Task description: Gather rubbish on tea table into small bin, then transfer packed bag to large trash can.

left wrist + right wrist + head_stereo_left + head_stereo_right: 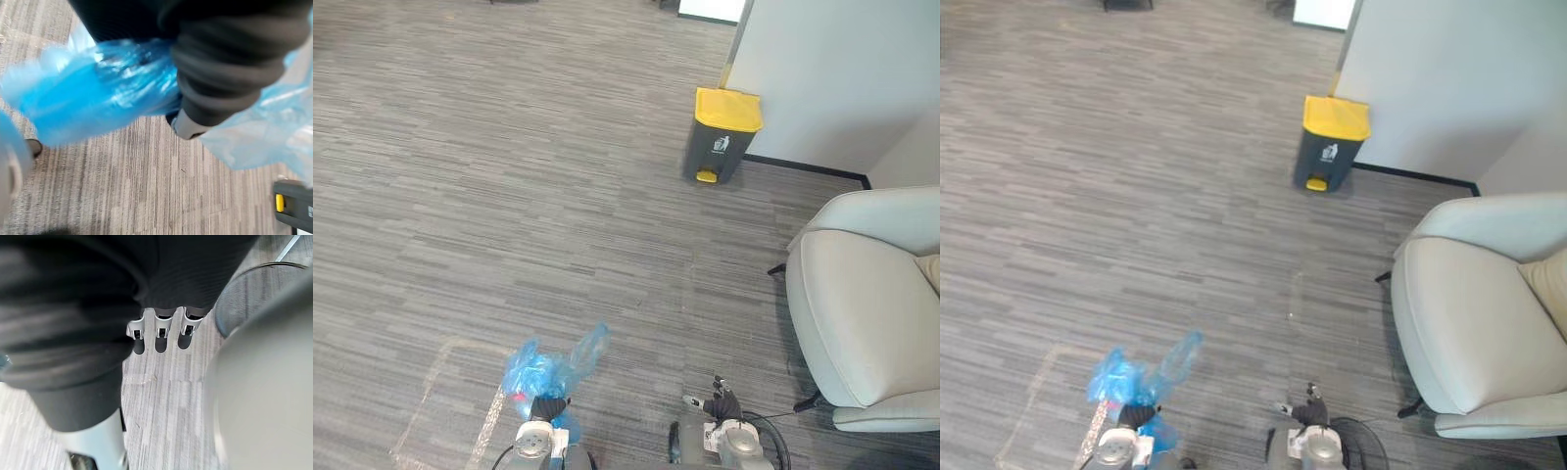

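A crumpled blue plastic bag hangs low at the lower left, a little above the carpet. My left hand is shut on its gathered top. In the left wrist view the blue bag bunches round the left hand. The large trash can, dark grey with a yellow lid and a yellow pedal, stands far ahead against the white wall; its lid is down. My right hand hangs at the lower middle, fingers relaxed and holding nothing.
A light grey armchair fills the right side, close to my right arm. A white wall with a dark skirting runs behind the can. Faint tape lines mark the carpet at the lower left. Open grey carpet lies between me and the can.
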### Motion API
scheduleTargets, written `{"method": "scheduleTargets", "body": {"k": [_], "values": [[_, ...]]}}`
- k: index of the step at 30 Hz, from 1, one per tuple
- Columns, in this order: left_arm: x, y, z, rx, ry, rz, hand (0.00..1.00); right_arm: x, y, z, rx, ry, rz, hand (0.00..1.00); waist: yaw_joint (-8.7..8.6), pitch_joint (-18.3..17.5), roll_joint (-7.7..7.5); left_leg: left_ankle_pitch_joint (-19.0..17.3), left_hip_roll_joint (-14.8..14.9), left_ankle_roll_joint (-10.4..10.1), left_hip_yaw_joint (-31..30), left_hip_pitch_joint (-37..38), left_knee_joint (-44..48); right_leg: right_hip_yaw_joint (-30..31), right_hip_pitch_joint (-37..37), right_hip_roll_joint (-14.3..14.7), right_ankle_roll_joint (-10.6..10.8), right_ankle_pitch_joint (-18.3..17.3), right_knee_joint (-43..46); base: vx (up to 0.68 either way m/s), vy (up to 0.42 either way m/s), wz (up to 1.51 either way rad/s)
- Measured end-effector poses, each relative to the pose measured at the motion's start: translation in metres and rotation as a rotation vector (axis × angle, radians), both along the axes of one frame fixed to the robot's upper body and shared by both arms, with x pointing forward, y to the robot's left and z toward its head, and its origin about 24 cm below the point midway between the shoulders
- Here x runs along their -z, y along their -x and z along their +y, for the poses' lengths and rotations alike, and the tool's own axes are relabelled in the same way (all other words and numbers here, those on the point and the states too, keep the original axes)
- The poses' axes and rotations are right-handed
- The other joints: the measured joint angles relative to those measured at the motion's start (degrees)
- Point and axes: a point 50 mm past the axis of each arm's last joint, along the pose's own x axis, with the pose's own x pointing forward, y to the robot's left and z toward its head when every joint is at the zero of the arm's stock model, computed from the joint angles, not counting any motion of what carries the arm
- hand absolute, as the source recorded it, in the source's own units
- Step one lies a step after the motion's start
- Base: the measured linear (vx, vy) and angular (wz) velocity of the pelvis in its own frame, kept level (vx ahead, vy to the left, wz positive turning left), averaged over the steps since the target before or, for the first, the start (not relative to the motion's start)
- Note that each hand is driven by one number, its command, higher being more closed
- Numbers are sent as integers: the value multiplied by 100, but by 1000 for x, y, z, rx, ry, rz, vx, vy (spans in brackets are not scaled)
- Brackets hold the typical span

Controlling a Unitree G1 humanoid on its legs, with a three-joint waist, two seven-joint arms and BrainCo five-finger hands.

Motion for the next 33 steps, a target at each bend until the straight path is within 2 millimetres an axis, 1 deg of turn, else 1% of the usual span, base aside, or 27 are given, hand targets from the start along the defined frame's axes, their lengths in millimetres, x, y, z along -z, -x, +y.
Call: {"method": "scheduleTargets", "body": {"k": [1,2,3,6,7,8,9,10,11,13,15,16,17,18,20,22,23,24,25,26,27,28,29,30,31,32,33], "values": [[0,1,2,1,-6,3,100,2,0,-2,-6,6,15,0,-1,-13,-20,20,-48,-136,25,211,-159,-209,-12,87,-61,386,-762,540,-89,14],[2,2,4,0,-10,13,100,5,4,-7,-10,19,38,0,-20,-13,-42,-11,-111,-252,-81,400,-304,-300,111,175,-726,1003,-1170,583,-45,-13],[4,2,-2,1,6,25,100,4,0,-14,-17,36,40,0,45,-7,255,50,105,-341,-222,443,-271,-386,206,353,-778,973,-1128,570,-36,-15],[2,-4,-7,-23,28,10,100,1,-5,-21,10,43,28,0,-35,33,327,425,102,-446,-539,439,137,-490,425,257,-745,539,-948,485,-102,16],[1,-6,-9,-34,40,0,100,2,1,-24,26,47,40,0,-104,73,362,651,240,-467,-693,311,1098,-683,918,276,-690,416,-1079,495,-133,36],[-2,-9,-13,-53,61,-29,100,2,4,-17,12,36,32,0,-76,104,382,1310,550,-519,-756,-271,2794,-697,1552,381,-693,413,-1480,480,-103,20],[-2,-7,-14,-65,70,-34,100,1,2,-15,2,36,22,0,-26,105,379,1310,656,-516,-740,-497,3337,-661,1725,422,-711,395,-1614,519,-2,-34],[-4,-8,-18,-77,89,-51,100,-2,-3,-9,-7,24,-1,0,67,111,359,995,896,-314,-609,-1043,4403,-443,2081,493,-668,260,-1932,456,71,-72],[-5,-8,-21,-73,105,-54,100,-3,-8,-7,-8,16,-12,0,158,130,341,768,1077,-185,-482,-1488,4715,-247,2263,561,-631,233,-2081,369,68,-81],[-6,-8,-23,-73,111,-61,100,-3,-10,1,-8,-7,-17,0,246,126,352,541,1128,-77,-475,-1924,4540,38,2484,558,-548,197,-2242,321,163,-83],[-9,-8,-22,-78,111,-80,100,-3,-10,5,0,-18,-18,0,352,148,275,386,1061,-25,-492,-2238,3669,367,2608,451,-357,97,-2248,371,261,-86],[-9,-8,-21,-89,115,-82,100,-1,-6,4,11,-16,-3,0,374,163,308,454,939,-47,-541,-2305,2649,504,2754,343,-150,-16,-2210,359,337,-59],[-9,-9,-24,-101,127,-87,100,0,-1,-1,18,-3,10,0,370,96,448,915,859,-148,-711,-2275,1387,626,2761,323,124,-210,-2111,427,434,-63],[-8,-8,-23,-107,127,-77,100,2,0,0,24,-8,26,0,417,135,318,1128,731,-217,-567,-2106,1350,875,2783,204,269,-307,-2034,349,359,-42],[-10,-11,-15,-118,114,-89,100,3,2,10,16,-29,30,0,407,-7,52,1045,397,-151,-399,-2039,1175,1014,2762,44,270,-175,-2349,320,232,-15],[-10,-13,-15,-113,113,-91,100,2,-1,8,20,-25,23,0,430,-47,-23,828,304,-48,-362,-2037,1371,1074,2772,-45,291,-158,-2327,307,195,-19],[-10,-12,-16,-112,113,-89,100,0,-5,6,22,-21,9,0,458,-26,5,645,270,12,-168,-1856,1341,1283,2710,-139,320,-154,-2016,321,228,-67],[-7,-6,-16,-105,111,-73,100,-1,-6,5,23,-17,6,0,479,-12,35,395,206,-23,24,-1514,1141,1436,2397,-223,486,-116,-1209,251,192,-73],[-6,-2,-17,-100,108,-61,100,-1,-5,5,23,-17,6,0,473,-16,55,360,169,-7,107,-1369,1048,1460,2241,-273,611,-53,-790,258,160,-74],[-4,2,-15,-71,93,-47,100,0,-4,4,22,-14,8,0,417,-15,65,320,40,12,244,-984,757,1446,1728,-462,981,257,367,298,129,-34],[-4,2,-12,-45,75,-42,100,3,3,2,28,-12,30,0,335,-1,95,283,-34,39,273,-665,553,1259,1335,-607,866,333,1223,389,108,-17],[-5,2,-10,-41,68,-43,100,3,5,2,30,-12,37,0,290,7,101,263,-32,61,270,-536,495,1101,1201,-645,710,284,1469,353,49,-4],[-5,2,-6,-40,55,-40,100,3,3,2,27,-11,35,0,212,38,150,273,-22,18,287,-285,357,732,842,-654,426,39,1744,375,3,-3],[-4,1,-4,-39,50,-37,100,2,1,2,24,-9,30,0,182,41,148,270,4,12,323,-215,316,601,745,-645,346,-49,1756,403,-54,-4],[-3,0,-2,-35,43,-28,100,1,-4,-1,16,1,20,0,120,54,169,268,96,12,380,20,155,129,442,-567,99,-221,1536,503,-105,-1],[-2,-2,-1,-31,39,-22,100,0,-7,-4,9,12,20,0,98,77,209,275,206,1,388,202,60,-325,184,-410,-32,-249,947,347,-93,0],[-2,-3,0,-30,37,-19,100,1,-6,-5,8,14,24,0,95,79,208,278,233,-5,387,256,29,-427,117,-356,-81,-217,684,477,-158,6]]}}
